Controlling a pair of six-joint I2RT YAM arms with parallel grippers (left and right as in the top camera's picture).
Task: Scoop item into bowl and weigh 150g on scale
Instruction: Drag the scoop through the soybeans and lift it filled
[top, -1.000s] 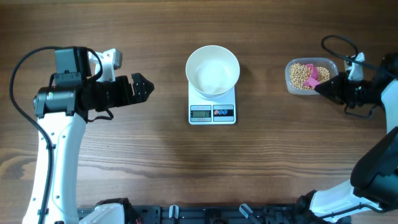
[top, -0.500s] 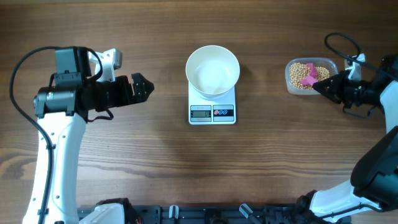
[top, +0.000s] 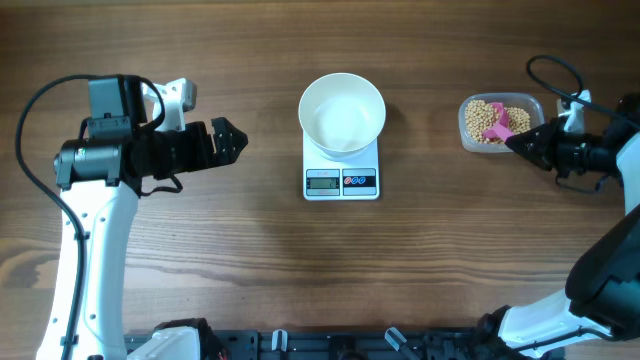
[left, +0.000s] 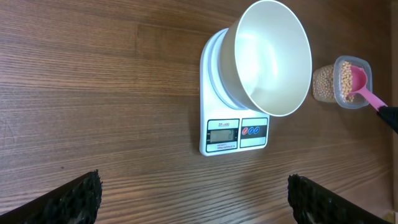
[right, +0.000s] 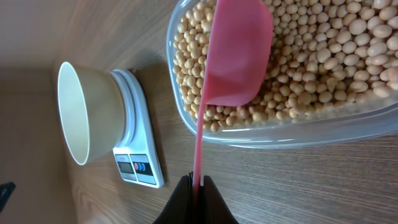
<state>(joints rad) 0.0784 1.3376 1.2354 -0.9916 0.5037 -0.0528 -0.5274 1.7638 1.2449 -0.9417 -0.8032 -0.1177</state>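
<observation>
The empty white bowl (top: 342, 112) sits on the white scale (top: 341, 181) at the table's middle. Tan beans (top: 484, 121) fill a clear tub (top: 468, 133) at the right. In the right wrist view, a pink scoop (right: 239, 53) rests with its head on the beans (right: 323, 56), and my right gripper (right: 197, 183) is shut on the end of its thin handle, just outside the tub's rim (right: 298, 134). My left gripper (top: 225, 142) hovers open and empty to the left of the scale; its fingertips (left: 68, 202) frame bare wood, with bowl (left: 273, 56) and scale (left: 233, 134) ahead.
The scale's display and buttons (top: 341, 182) face the table's front edge. Black cables (top: 550, 72) loop behind the right arm near the tub. Brown wooden tabletop (top: 300, 260) lies between the arms and in front of the scale.
My right gripper has stayed in place with the scoop handle, the scoop head still in the tub. The left arm has not moved.
</observation>
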